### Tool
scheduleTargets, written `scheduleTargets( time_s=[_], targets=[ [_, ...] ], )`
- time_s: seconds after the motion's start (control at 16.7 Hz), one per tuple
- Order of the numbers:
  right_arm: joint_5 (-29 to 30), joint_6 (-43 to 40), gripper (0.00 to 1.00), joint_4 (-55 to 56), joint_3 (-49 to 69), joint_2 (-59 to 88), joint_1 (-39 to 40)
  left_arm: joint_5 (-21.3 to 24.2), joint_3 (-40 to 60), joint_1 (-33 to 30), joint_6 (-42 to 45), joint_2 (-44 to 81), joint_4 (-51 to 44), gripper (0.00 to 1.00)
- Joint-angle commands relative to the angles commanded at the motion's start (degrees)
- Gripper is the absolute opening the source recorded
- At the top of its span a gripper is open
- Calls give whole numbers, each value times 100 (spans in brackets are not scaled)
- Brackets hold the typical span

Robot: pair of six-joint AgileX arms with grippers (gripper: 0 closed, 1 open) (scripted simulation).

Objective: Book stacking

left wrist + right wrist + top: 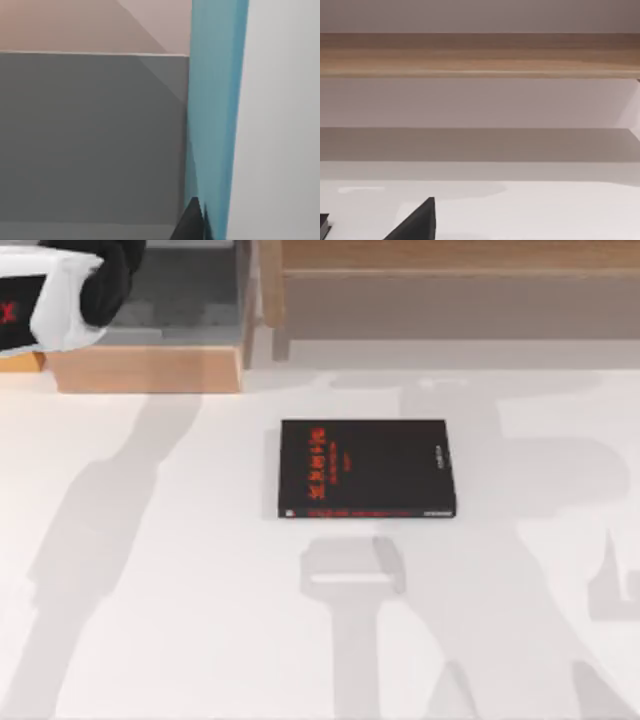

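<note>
White tabletop (pixel 150 620) stretches under everything, and near its middle the black book (pixel 365 468) with red lettering lies flat, with bare table on every side of it and nothing touching it. At the top view's upper left corner my left arm (pixel 70 290) hangs high above an open wooden box (pixel 145 368), and in its wrist view the teal book (pixel 215 115) stands on edge right beside a dark fingertip (pixel 192 222), though I cannot tell whether the fingers clamp it. Behind the table runs a long wooden bench (pixel 450 290); the right wrist view shows one dark fingertip (pixel 420 222) low over the table, its grip state unreadable.
</note>
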Motion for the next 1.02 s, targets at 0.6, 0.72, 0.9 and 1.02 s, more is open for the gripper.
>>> scheduleTargets(
  time_s=[0.6,0.72,0.9,1.02],
  targets=[
    [0,0,100,0,0,0,0,0,0,0,0,0,0,0],
    [0,0,100,0,0,0,0,0,0,0,0,0,0,0],
    [0,0,100,0,0,0,0,-56,-23,36,27,-45,0,0],
    [0,0,100,0,0,0,0,-222,-70,104,68,-131,9,0]
  ],
)
